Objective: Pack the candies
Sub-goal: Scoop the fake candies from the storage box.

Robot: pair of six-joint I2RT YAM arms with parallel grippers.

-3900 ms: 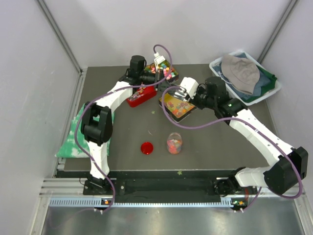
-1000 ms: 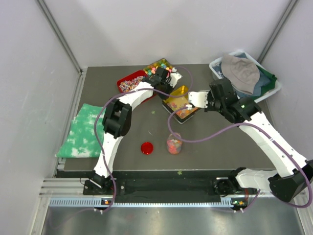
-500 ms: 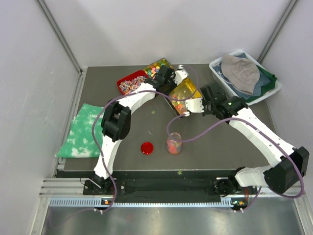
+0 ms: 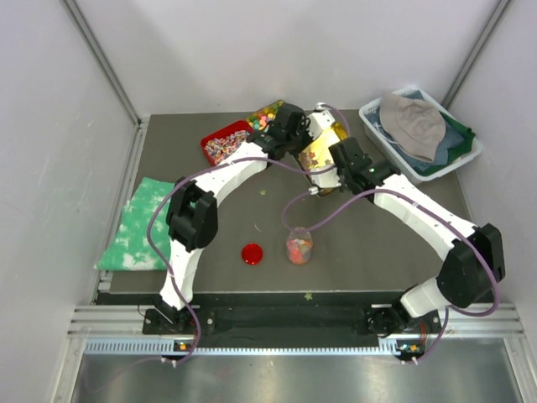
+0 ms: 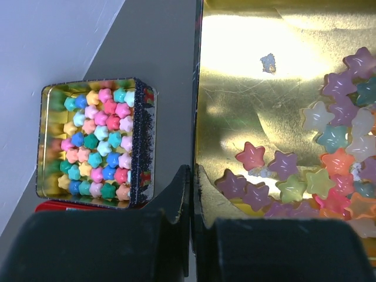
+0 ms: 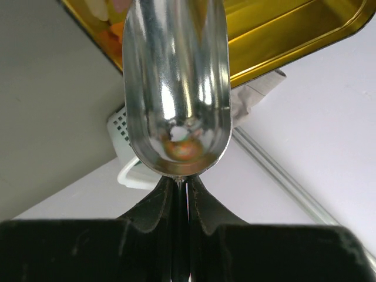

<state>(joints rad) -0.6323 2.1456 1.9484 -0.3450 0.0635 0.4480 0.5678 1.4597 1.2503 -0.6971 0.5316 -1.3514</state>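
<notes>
Candies [image 5: 329,182] heap at 4 o'clock inside the tilted gold tin [image 5: 247,88], whose rim the left gripper [image 5: 192,176] pinches tight, while the right gripper [image 6: 181,185] clamps a steel scoop [image 6: 176,88].

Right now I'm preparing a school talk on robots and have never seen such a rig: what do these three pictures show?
Two white robot arms are bolted at the near edge of the table. One picture looks down from above; the other two come from a camera on each wrist. The left pincer is shut on the rim of a gold tin of glossy star candies. The right pincer is shut on a metal scoop. Also there: a jar, a red lid, a red tin, a square tin, a green cloth and a bin.
</notes>
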